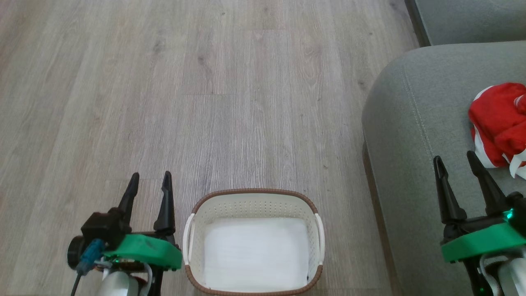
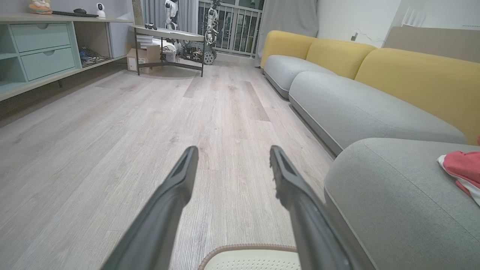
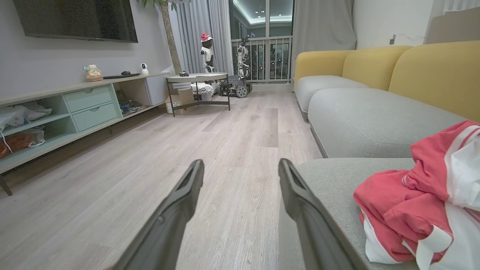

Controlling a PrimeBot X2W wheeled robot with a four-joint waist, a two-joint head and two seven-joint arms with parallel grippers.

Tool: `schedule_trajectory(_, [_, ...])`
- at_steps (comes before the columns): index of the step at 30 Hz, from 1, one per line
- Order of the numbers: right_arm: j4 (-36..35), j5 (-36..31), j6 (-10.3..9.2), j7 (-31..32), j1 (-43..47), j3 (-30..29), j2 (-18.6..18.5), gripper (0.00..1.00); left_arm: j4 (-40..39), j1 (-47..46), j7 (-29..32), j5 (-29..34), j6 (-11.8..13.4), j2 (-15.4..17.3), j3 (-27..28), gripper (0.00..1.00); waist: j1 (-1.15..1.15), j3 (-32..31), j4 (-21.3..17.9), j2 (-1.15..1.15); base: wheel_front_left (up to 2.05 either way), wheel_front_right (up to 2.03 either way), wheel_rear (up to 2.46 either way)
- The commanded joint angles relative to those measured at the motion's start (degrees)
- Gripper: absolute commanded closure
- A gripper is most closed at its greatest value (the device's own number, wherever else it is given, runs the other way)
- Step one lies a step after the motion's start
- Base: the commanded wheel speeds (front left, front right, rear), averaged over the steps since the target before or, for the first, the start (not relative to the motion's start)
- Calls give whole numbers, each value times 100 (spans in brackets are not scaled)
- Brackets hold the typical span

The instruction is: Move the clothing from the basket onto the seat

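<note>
The red and white clothing [image 1: 499, 123] lies crumpled on the grey-green seat [image 1: 415, 135] at the right; the right wrist view shows the clothing [image 3: 420, 206] close by on the seat [image 3: 337, 180]. On the floor at bottom centre stands the cream basket [image 1: 193, 213], holding nothing, its white bottom showing. My left gripper [image 1: 150, 177] is open, just left of the basket, with nothing between its fingers. Over the seat's near part my right gripper [image 1: 454, 158] is open too, left of the clothing and apart from it.
Wood floor [image 1: 205, 82] stretches ahead. More grey seats with yellow backs [image 3: 371, 67] run along the right. A low shelf unit [image 3: 75, 108] lines the left wall, and a round side table [image 3: 197, 78] stands far ahead.
</note>
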Motion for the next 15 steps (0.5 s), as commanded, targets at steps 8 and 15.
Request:
schedule_trajectory(8, [-139, 35, -1, -52, -157, 108, -70, 0, -151, -185, -72, 166, -139, -69, 378, 0, 0, -16, -20, 0, 0, 0, 0])
schedule_trajectory(15, [-106, 48, -1, -52, -176, 124, -72, 0, -100, -199, -72, 202, -203, -98, 428, 0, 0, -12, -28, 0, 0, 0, 0])
